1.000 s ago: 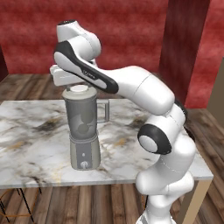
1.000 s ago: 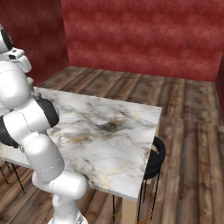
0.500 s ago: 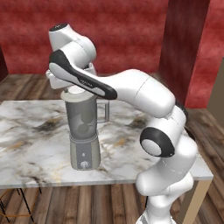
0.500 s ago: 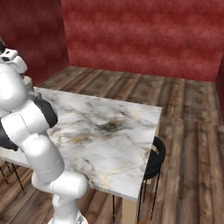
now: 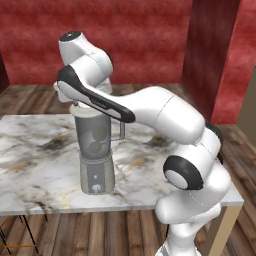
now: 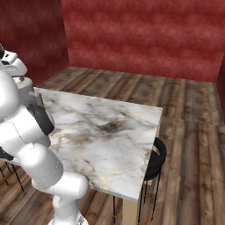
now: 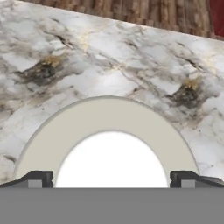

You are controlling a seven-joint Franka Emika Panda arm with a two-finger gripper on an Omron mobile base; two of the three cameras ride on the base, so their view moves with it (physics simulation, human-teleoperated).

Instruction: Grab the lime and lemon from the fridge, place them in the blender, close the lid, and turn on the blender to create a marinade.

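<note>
The blender (image 5: 95, 150) stands on the marble table (image 5: 35, 160), its grey base with a small front knob (image 5: 98, 188) facing me. The pale lid with its white centre is at the jar's mouth, not yet seated. My gripper (image 7: 112, 179) holds the lid by its wide white centre, with one fingertip on each side. Two round shapes (image 5: 95, 146) show dimly through the smoky jar; I cannot tell which is the lime and which the lemon. The fridge is out of view.
The marble table (image 6: 110, 127) stretches wide to the right of the blender. A black stool (image 6: 156, 154) sits at its far right edge. Red walls and wooden floor surround the table.
The arm's upper links have swung a little to the left over the blender. The blender has stayed put, the lid has moved down a little with the gripper, and the jaws have stayed wide.
</note>
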